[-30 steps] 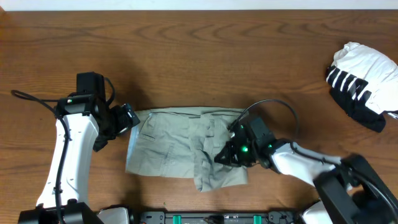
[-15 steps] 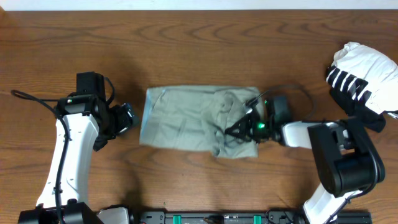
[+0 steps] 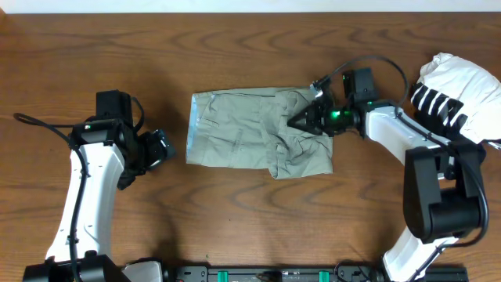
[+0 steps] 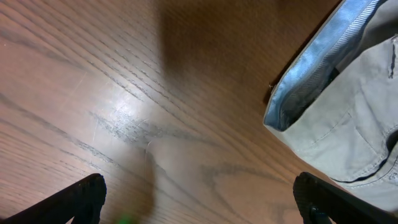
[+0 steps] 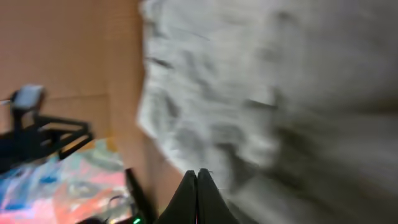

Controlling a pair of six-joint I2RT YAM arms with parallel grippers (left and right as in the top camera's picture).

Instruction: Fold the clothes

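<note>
The light khaki trousers [image 3: 243,133] lie as a rumpled folded bundle in the middle of the wooden table. My right gripper [image 3: 300,121] lies low over the bundle's right part, pointing left. Its fingers [image 5: 198,177] are pressed together against the blurred cloth [image 5: 280,93], pinching it. My left gripper [image 3: 160,147] is open and empty over bare wood, just left of the bundle. In the left wrist view its fingertips [image 4: 199,202] sit at the bottom corners, and the trousers' edge with a bluish lining [image 4: 348,106] shows at the right.
A white garment with black stripes [image 3: 458,98] lies crumpled at the table's right edge, behind my right arm. The table's far edge [image 3: 250,11] runs along the top. Bare wood [image 3: 235,227] lies in front of the bundle.
My right gripper moved away from the front edge and to the right, and the trousers bundle slid with it. The left arm stayed still.
</note>
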